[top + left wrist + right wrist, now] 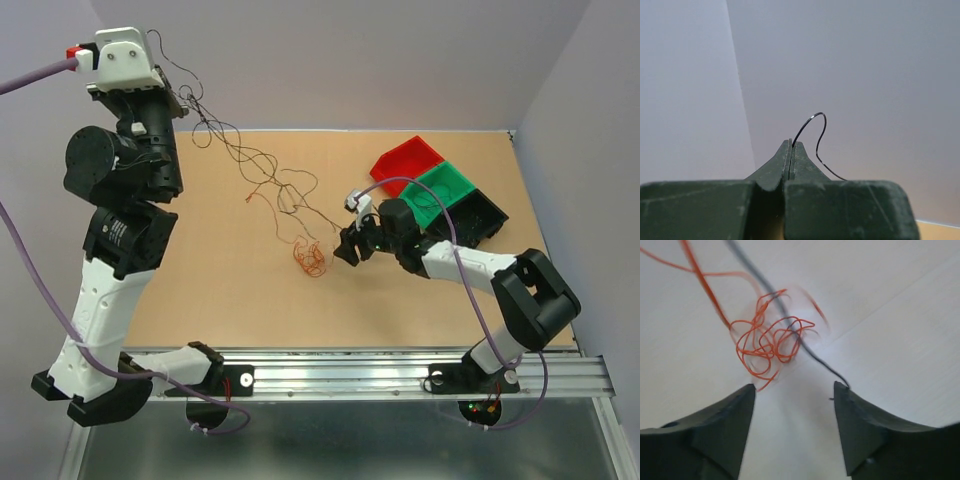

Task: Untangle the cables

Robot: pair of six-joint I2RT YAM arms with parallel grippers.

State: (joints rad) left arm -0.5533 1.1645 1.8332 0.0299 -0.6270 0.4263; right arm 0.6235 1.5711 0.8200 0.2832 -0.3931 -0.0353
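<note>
While red, green and black bins (pixel 443 190) sit at two o'clock, the left gripper (pixel 791 146) pinches a curly black cable (pixel 812 116) aloft at eleven, and the right gripper (pixel 795 387) gapes just beside the orange tangle (pixel 767 342) at centre.

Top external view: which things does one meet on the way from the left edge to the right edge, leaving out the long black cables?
left fingers → orange cable tangle → right fingers → red bin → green bin → black bin
</note>
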